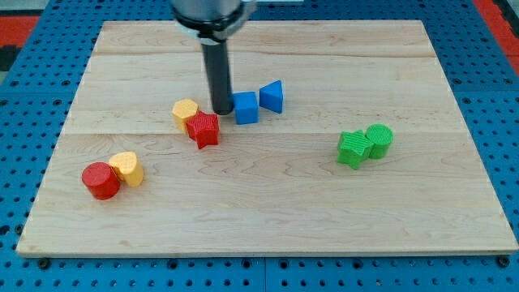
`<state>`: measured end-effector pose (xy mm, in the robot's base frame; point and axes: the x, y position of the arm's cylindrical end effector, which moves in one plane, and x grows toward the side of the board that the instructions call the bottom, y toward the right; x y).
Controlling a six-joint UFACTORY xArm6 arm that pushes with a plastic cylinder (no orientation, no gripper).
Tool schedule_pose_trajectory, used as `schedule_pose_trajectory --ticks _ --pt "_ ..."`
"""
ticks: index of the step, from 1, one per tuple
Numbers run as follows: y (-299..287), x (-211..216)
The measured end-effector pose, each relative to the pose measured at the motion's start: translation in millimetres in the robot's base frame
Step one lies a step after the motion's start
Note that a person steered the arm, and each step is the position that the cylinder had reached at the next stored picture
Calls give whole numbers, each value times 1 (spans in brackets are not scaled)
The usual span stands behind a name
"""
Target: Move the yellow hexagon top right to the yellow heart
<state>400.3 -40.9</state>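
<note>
The yellow heart (127, 168) lies at the board's lower left, touching a red cylinder (100, 180) on its left. The yellow hexagon (185, 112) lies up and to the right of it, near the board's middle, touching a red star (203, 129) at its lower right. My tip (221, 111) rests on the board just right of the yellow hexagon and above the red star, close against the left side of a blue cube (246, 107). The tip is far from the yellow heart.
A blue triangle (272, 96) sits just right of the blue cube. A green star (353, 148) and a green cylinder (379, 139) touch each other at the right. The wooden board (268, 219) ends at blue matting on all sides.
</note>
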Motion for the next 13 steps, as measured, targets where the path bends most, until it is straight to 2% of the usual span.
schedule_pose_trajectory --ticks 1,2,4,5,7,8,9,11,13 --pt "20 0" --pt "-25 1" --pt "-79 14" --pt "-85 43" --pt "-120 -16" --pt "-152 13" --pt "-153 70" --pt "-150 101" --pt "-86 123"
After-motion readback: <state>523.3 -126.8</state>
